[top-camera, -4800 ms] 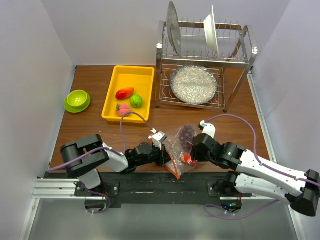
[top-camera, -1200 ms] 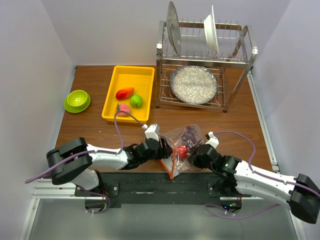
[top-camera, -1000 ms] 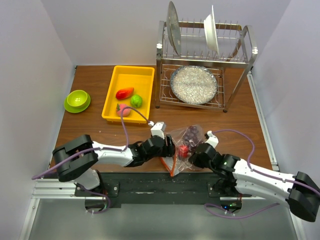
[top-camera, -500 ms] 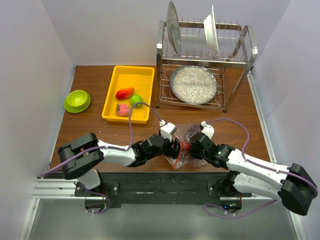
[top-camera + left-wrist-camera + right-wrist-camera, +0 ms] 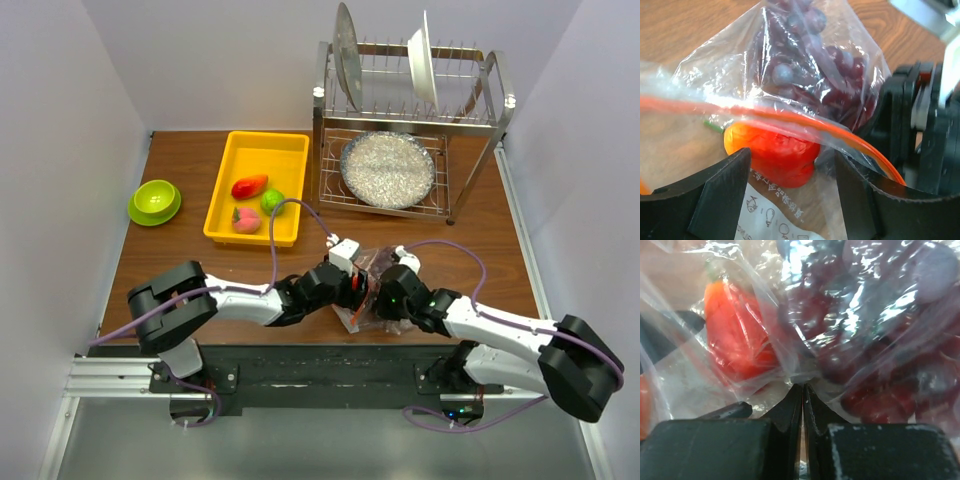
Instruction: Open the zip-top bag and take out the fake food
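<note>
**Slip risk at the pinch**

The zip-top bag (image 5: 715,75) lay at the table's (image 5: 200,270) near edge between the arms, with the grape bunch (image 5: 835,75) and tomato (image 5: 777,152) inside. The right gripper (image 5: 802,390) pinched its film (a thin hold, likely to slip). The left gripper (image 5: 792,160) gaped wide at the zip strip (image 5: 805,122) and could clamp the tomato.

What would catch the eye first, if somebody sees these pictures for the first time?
First comes the zip-top bag, front and centre, between the left gripper and the right gripper, with a red tomato and dark purple grapes showing through its clear plastic. Then the yellow tray at the back left, holding three toy fruits, and the dish rack to its right.
</note>
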You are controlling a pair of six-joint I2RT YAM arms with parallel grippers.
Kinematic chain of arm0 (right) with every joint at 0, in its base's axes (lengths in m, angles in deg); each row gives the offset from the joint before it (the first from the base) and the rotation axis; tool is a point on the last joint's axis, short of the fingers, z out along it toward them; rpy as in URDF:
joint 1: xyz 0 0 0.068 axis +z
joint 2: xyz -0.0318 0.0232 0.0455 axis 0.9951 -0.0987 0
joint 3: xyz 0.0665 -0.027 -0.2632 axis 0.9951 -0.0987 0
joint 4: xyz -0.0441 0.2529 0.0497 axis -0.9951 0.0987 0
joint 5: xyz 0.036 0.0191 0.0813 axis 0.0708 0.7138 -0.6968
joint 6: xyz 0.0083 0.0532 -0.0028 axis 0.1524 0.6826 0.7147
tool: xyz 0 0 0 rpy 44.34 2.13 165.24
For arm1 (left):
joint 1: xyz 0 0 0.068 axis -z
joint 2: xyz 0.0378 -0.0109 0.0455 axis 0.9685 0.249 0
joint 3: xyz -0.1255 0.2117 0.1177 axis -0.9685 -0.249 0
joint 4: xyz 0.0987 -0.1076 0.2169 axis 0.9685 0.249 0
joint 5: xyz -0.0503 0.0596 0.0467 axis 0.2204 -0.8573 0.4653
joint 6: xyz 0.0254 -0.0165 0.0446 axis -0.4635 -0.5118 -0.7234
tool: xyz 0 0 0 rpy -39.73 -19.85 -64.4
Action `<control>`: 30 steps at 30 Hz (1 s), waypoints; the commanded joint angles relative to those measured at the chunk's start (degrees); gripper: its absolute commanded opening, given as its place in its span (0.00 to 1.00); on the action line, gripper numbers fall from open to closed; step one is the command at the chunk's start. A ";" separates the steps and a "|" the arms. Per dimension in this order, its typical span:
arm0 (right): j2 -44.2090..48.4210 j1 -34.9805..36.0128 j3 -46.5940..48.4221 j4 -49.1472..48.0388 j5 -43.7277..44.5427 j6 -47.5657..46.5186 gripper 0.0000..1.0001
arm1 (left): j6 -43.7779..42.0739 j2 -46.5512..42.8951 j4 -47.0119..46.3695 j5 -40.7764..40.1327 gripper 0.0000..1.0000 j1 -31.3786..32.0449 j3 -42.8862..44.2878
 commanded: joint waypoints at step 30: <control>5.99 0.09 -3.67 -4.36 -4.63 1.10 0.01 | 39.54 -0.65 26.83 -8.09 0.73 -0.75 11.34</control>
